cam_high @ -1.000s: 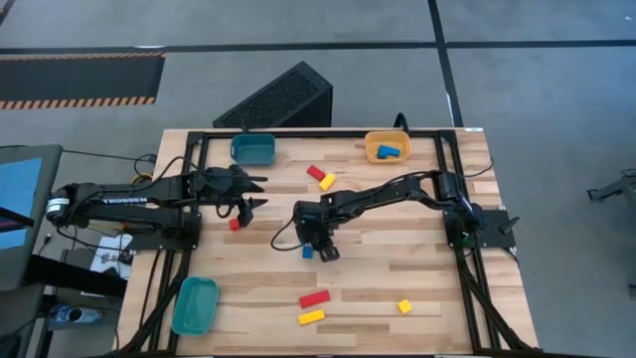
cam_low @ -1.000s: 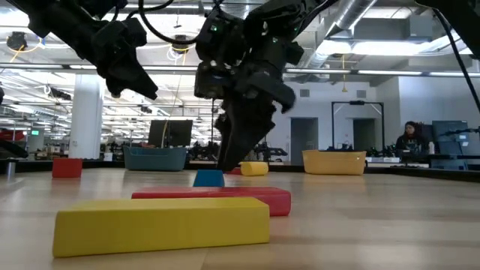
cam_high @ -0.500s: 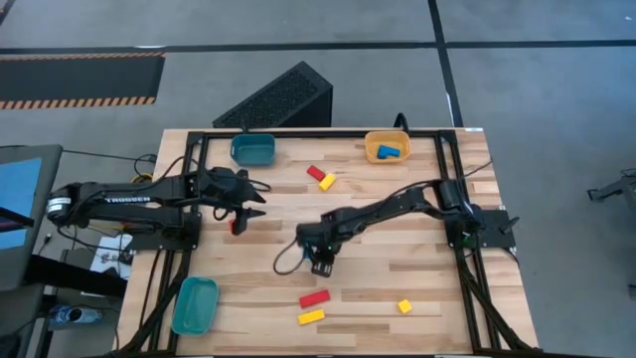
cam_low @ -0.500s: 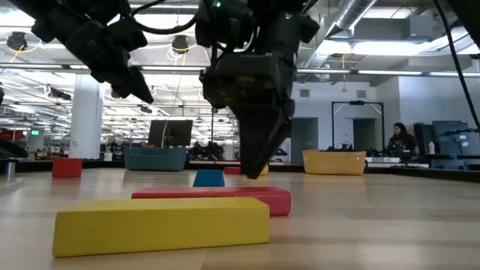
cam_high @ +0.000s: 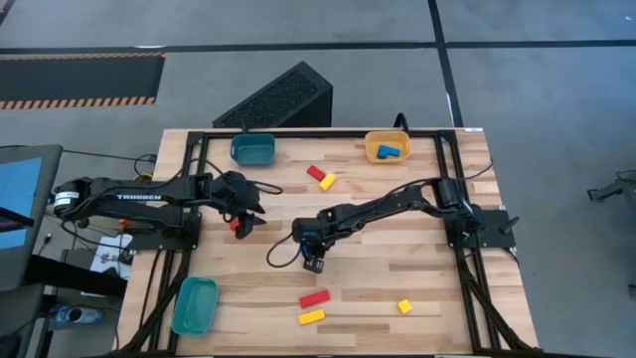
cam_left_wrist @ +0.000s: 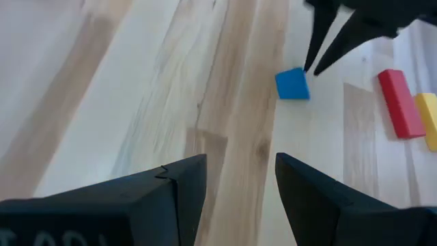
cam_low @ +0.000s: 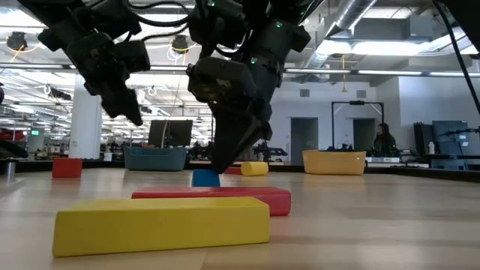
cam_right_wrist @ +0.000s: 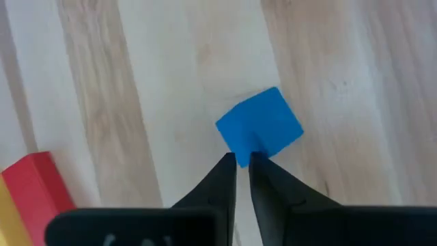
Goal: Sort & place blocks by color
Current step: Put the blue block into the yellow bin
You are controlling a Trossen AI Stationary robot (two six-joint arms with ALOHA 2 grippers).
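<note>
A small blue cube (cam_right_wrist: pixel 261 128) lies flat on the wooden table near its middle; it also shows in the low view (cam_low: pixel 207 178) and the left wrist view (cam_left_wrist: pixel 292 84). My right gripper (cam_right_wrist: pixel 242 161) points down at it, fingers shut, tips at the cube's edge. My left gripper (cam_high: pixel 248 211) is open and empty, hovering well above the table, to the right of a red cube (cam_high: pixel 236 225) at the table's left. The red cube rests on the table in the low view (cam_low: pixel 67 167). My right gripper stands with its shut fingertips (cam_right_wrist: pixel 229 164) at one edge of the blue cube (cam_right_wrist: pixel 244 145), coming from above and slanting down. I cannot tell whether the tips touch the cube. The cube lies flat on the table.
A red bar (cam_high: pixel 314 298), a yellow bar (cam_high: pixel 311 317) and a yellow cube (cam_high: pixel 404 306) lie near the front edge. A red and a yellow block (cam_high: pixel 320 177) lie farther back. An orange bin (cam_high: pixel 372 149) holds blue blocks. Teal bins stand at the far left (cam_high: pixel 253 149) and near left (cam_high: pixel 194 303).
My right gripper has barely moved overall and stands over the blue cube, which has stayed in place. My left gripper has gone down and a little toward the near edge, closer to the red cube.
</note>
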